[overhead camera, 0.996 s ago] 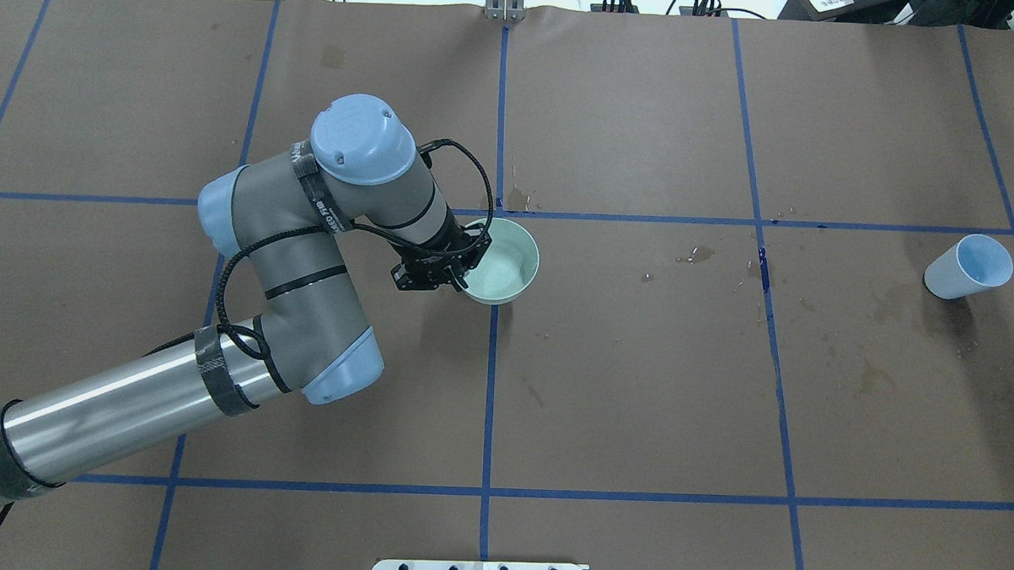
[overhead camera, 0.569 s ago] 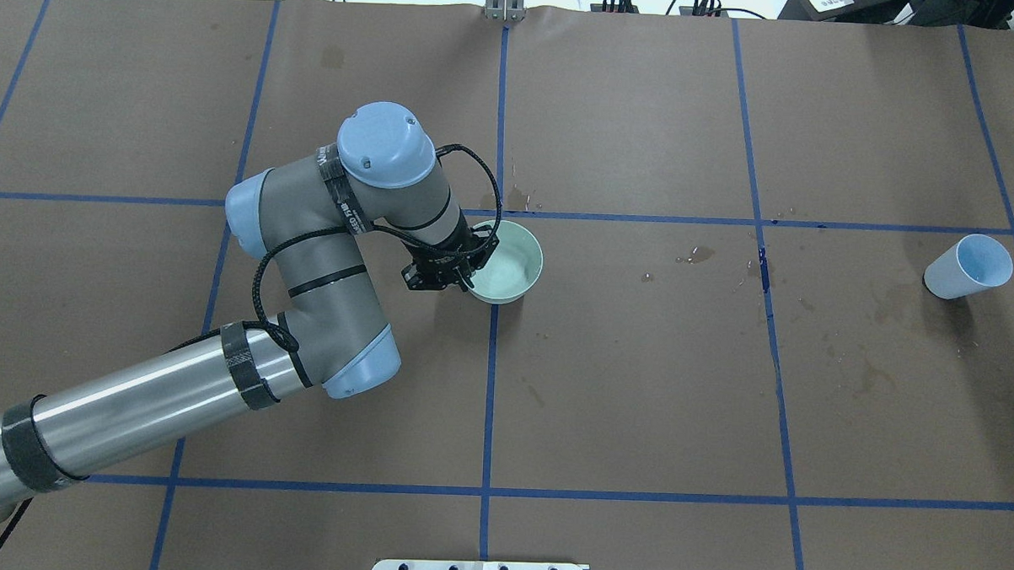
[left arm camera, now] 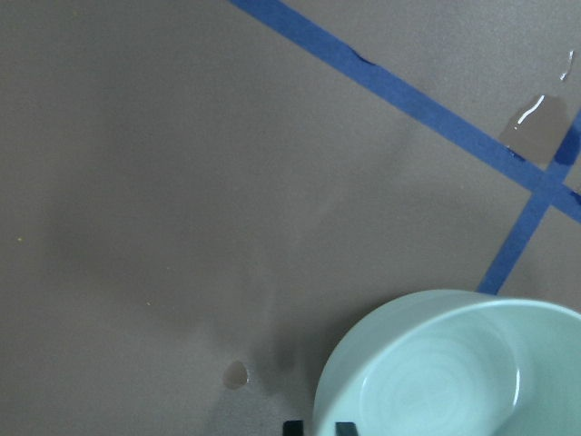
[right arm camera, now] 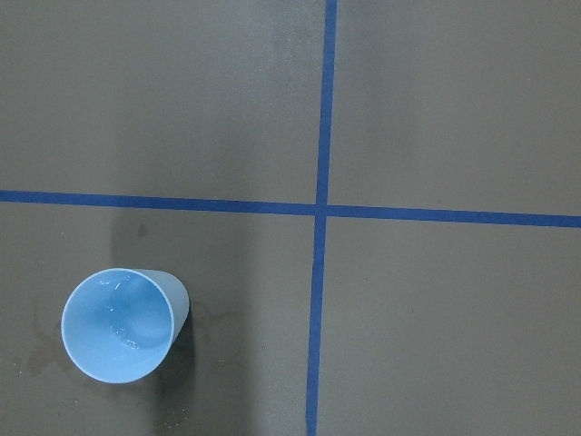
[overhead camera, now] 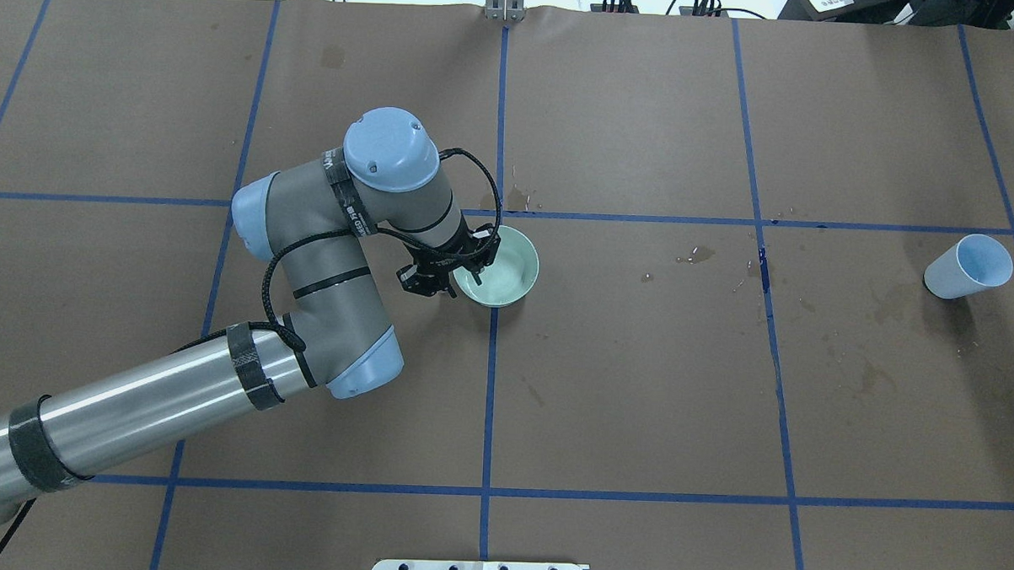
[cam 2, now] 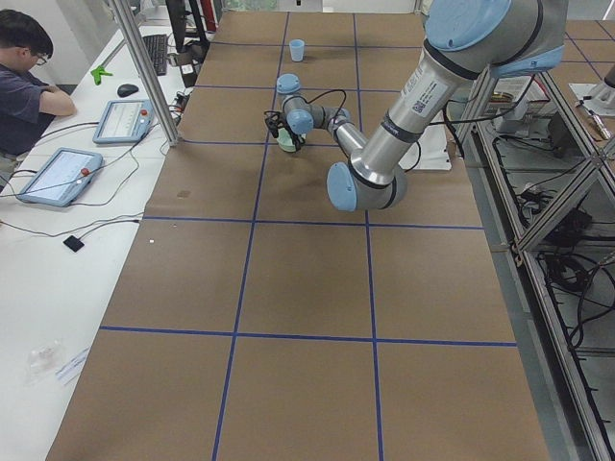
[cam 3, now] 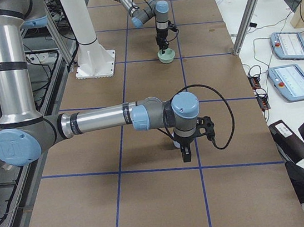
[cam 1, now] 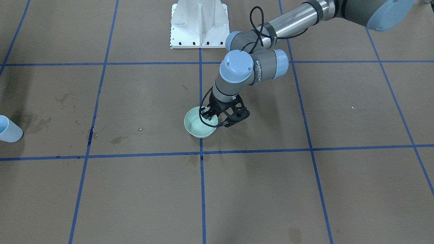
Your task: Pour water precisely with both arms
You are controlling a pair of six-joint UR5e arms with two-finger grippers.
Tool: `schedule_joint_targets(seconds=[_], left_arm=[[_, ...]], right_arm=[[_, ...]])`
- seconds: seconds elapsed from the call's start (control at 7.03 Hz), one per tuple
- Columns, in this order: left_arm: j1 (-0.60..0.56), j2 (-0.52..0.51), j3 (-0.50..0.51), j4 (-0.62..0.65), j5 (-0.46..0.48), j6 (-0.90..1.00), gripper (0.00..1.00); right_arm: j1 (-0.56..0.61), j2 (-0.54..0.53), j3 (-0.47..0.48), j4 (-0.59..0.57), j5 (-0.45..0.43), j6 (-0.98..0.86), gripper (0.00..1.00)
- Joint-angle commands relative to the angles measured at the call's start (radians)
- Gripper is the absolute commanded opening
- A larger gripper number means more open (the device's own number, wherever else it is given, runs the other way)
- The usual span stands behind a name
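A pale green bowl (overhead camera: pixel 507 272) stands level on the brown board near the centre cross of blue tape; it also shows in the front view (cam 1: pixel 196 127) and the left wrist view (left arm camera: pixel 436 381). My left gripper (overhead camera: pixel 465 277) is opening at the bowl's rim on my side, one finger inside and one outside. A light blue cup (overhead camera: pixel 967 267) stands far right, upright, with small glints of water (right arm camera: pixel 123 331) at its bottom. My right gripper (cam 3: pixel 186 151) shows only in the exterior right view, pointing down over the board; I cannot tell whether it is open or shut.
Dark wet stains (overhead camera: pixel 700 255) and a glinting puddle (left arm camera: pixel 536 113) lie on the board between bowl and cup. The white pedestal (cam 1: pixel 199 23) is behind the bowl. An operator (cam 2: pixel 24 86) sits at the side bench with tablets.
My left arm has lowered a little. The bowl has gone from tilted to level and sits lower.
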Motion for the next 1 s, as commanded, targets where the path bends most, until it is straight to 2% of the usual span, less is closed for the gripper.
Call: schedule_joint_targets(seconds=[0.0, 0.14, 0.43, 0.57, 0.71, 0.85], left_arm=[[-0.032, -0.001, -0.07, 0.014, -0.004, 0.01, 1.0], [-0.058, 0.004, -0.094, 0.014, -0.006, 0.01, 1.0], [-0.102, 0.01, -0.134, 0.076, -0.006, 0.012, 1.0], [-0.102, 0.011, -0.154, 0.107, -0.004, 0.01, 1.0], [-0.102, 0.011, -0.17, 0.12, -0.003, 0.01, 1.0], [-0.102, 0.013, -0.18, 0.144, 0.0, 0.01, 1.0]], right_arm=[[-0.002, 0.024, 0.032, -0.003, -0.012, -0.004, 0.99], [-0.002, -0.013, 0.023, 0.003, 0.004, 0.009, 0.99], [-0.005, -0.134, 0.168, 0.038, 0.011, 0.023, 0.99], [-0.005, -0.155, 0.236, 0.06, -0.025, 0.222, 0.99], [-0.059, -0.2, 0.282, 0.139, -0.073, 0.393, 0.99], [-0.143, -0.281, 0.305, 0.298, -0.173, 0.546, 0.99]])
